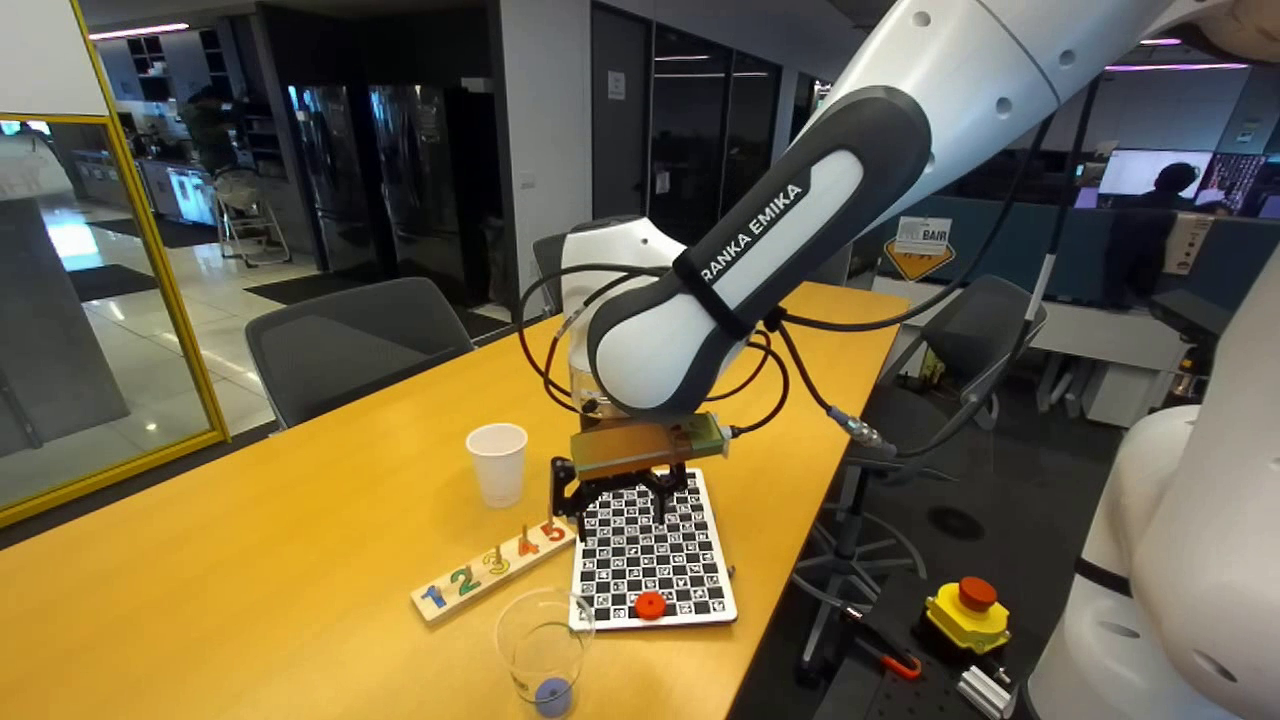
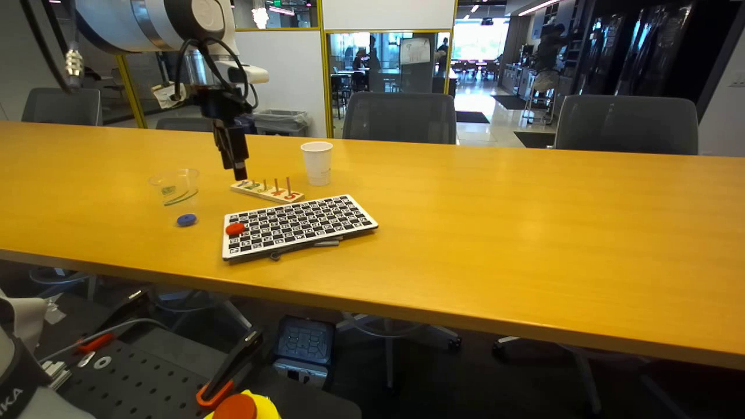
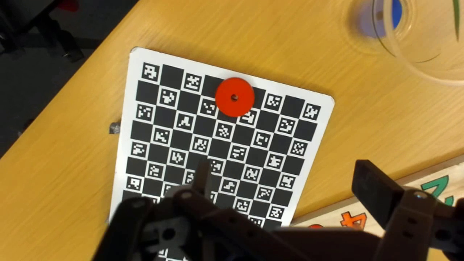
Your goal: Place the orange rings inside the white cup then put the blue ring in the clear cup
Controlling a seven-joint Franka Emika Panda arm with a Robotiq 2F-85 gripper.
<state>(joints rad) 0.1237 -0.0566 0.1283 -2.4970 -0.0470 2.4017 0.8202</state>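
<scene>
Pincer point(image 3: 282, 172) gapes below arm point(image 1: 770, 235) lettered "RANKA EMIKA".

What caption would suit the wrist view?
Gripper open and empty, a red-orange ring on the checkered board, the blue ring visible through the clear cup.

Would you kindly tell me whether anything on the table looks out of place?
The red-orange ring lies on the checkered board, near one edge, rather than in the white cup, where the task wants it. Nothing looks spilled or damaged.
</scene>
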